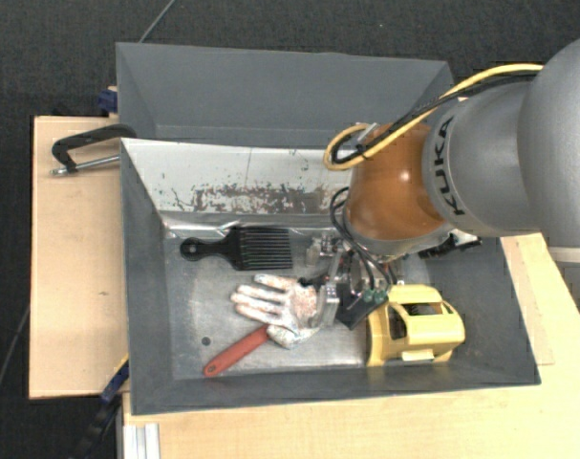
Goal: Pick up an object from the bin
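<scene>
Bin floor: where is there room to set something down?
Bare: left floor, bordered by the black comb, pale toy hand and red-handled tool. Crowded mid-right, where the gripper sits between that hand and the yellow object.

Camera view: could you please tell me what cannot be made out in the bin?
In the camera view:
- the glove: wrist end hidden under the gripper.
- the red-handled tool: far end tucked under the glove.
- the bin: right rear floor hidden by the arm.
</scene>
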